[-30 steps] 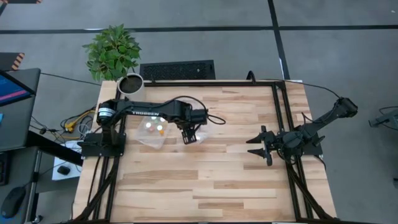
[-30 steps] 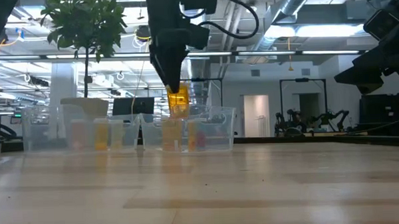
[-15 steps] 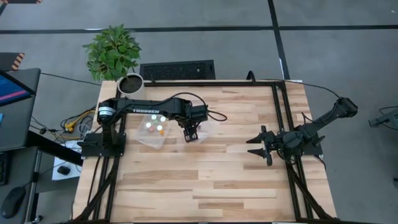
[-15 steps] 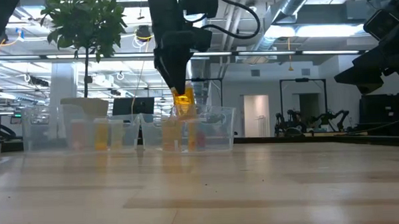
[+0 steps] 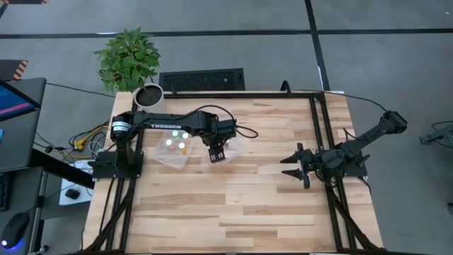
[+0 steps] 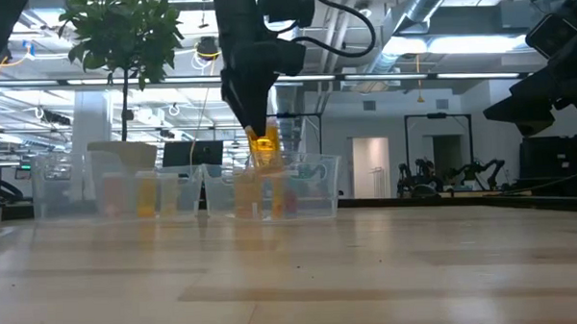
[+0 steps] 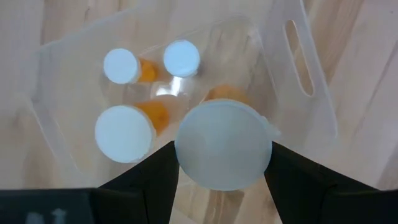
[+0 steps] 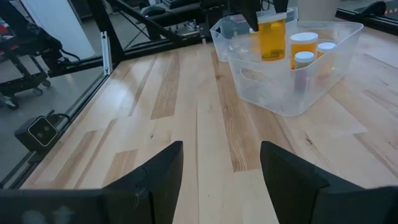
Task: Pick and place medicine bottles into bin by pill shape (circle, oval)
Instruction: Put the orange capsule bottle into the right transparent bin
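Orange bottle point(image 8: 272, 37) gripped in left hand point(image 5: 218, 154).

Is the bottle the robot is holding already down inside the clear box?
Partly. The left gripper holds the orange bottle upright, its bottom below the clear bin's rim. Whether it touches the floor, I cannot tell.

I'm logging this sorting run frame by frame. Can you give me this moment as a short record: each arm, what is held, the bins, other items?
left gripper: over the near clear bin, shut on an orange bottle with a wide white cap
bottle height: partly below the bin's rim, not released
bin contents: three white-capped bottles beneath the held one
second bin: beside it, also holds bottles
right gripper: waiting at the table's right side, jaws open, empty
table: wood
other: potted plant at the far left corner
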Robot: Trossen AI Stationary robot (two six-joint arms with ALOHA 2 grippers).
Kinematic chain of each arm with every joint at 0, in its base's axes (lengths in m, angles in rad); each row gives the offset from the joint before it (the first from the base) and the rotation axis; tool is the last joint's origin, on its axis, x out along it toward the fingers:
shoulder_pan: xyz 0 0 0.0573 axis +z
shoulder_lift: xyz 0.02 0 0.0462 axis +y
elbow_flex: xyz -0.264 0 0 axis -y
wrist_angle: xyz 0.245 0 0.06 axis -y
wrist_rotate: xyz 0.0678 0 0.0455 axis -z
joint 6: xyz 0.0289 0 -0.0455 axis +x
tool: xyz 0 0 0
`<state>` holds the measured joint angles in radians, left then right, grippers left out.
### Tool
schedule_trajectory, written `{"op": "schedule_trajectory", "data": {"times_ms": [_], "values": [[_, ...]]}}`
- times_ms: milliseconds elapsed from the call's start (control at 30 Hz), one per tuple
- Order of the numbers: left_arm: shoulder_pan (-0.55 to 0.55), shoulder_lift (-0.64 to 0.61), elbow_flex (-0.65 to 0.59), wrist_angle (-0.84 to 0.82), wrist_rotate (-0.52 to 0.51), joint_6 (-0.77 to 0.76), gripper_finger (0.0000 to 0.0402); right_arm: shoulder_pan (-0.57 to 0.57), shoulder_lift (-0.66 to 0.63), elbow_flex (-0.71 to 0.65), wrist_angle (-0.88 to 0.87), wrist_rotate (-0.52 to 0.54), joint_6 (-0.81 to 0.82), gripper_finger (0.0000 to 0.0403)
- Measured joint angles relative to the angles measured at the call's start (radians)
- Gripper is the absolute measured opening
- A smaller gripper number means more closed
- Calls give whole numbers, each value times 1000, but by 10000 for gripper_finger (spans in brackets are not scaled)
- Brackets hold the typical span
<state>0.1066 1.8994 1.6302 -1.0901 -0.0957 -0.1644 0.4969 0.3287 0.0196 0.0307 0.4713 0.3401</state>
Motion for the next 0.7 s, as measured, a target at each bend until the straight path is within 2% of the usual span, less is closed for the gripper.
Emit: {"op": "schedule_trajectory", "data": {"times_ms": [100,700], "values": [[2,0,0,3,-23,-2,206,0,0,0,0,0,0,226],[8,76,1,-17,6,33,206,0,-1,0,0,-2,3,226]]}}
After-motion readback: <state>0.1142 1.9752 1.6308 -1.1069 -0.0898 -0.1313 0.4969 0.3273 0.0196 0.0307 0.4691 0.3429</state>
